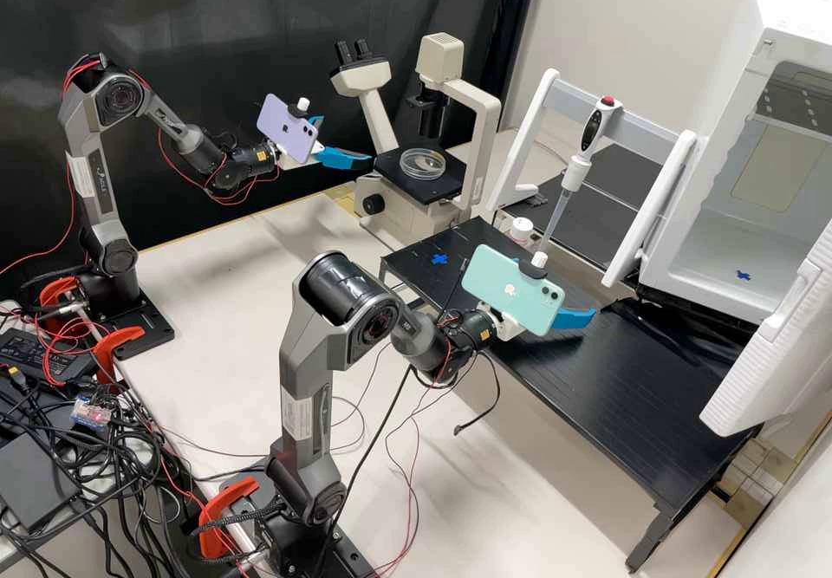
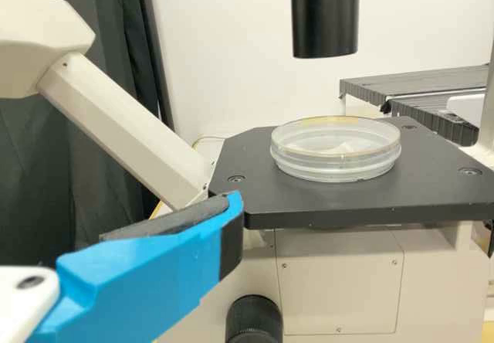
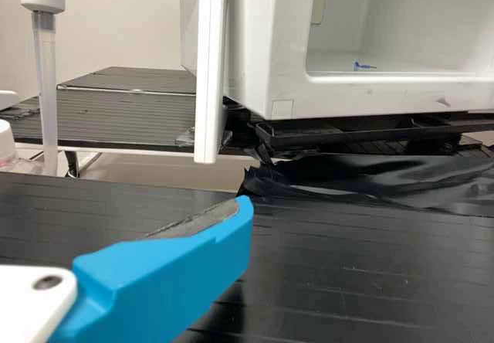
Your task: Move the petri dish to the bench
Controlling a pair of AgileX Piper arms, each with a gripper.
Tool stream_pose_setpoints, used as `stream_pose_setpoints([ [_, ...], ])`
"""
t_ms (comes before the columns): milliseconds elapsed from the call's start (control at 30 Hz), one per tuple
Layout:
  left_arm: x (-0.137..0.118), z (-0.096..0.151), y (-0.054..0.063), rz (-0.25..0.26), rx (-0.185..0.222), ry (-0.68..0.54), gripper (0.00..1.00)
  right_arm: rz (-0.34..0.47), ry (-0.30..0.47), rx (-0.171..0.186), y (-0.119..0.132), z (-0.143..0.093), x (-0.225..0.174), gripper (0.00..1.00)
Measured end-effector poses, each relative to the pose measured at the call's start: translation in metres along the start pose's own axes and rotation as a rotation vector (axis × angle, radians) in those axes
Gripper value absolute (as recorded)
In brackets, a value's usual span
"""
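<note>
On microscope stage (image 2: 324, 200) | petri dish (image 2: 336, 165) | left pincer (image 1: 347, 139) spread wide, empty | right pincer (image 1: 574, 318) likewise

Labels with print too small to make out sit on the left arm (image 1: 102, 181), left of the microscope (image 1: 483, 145) in the high view, and on the right arm (image 1: 299, 370), nearer the camera than the microscope. Logos mark the purple phone (image 1: 299, 138), just left of the microscope, and the green phone (image 1: 529, 305), nearer the camera than it.
</note>
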Motion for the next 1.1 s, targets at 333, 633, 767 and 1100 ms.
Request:
stream_pose_setpoints([
  [333, 0.0, 0.0, 0.0, 0.0, 0.0, 0.0, 1.0, 0.003, -0.003, 0.003, 0.0, 0.0, 0.0, 1.0],
  [633, 0.0, 0.0, 0.0, 0.0, 0.0, 0.0, 1.0, -0.002, 0.121, -0.003, -0.005, -0.041, -0.015, 1.0],
  [767, 0.0, 0.0, 0.0, 0.0, 0.0, 0.0, 1.0, -0.024, 0.187, -0.038, -0.017, -0.066, -0.022, 1.0],
  [1100, 0.0, 0.0, 0.0, 0.0, 0.0, 0.0, 1.0, -0.061, 0.348, -0.164, -0.052, -0.148, -0.034, 1.0],
])
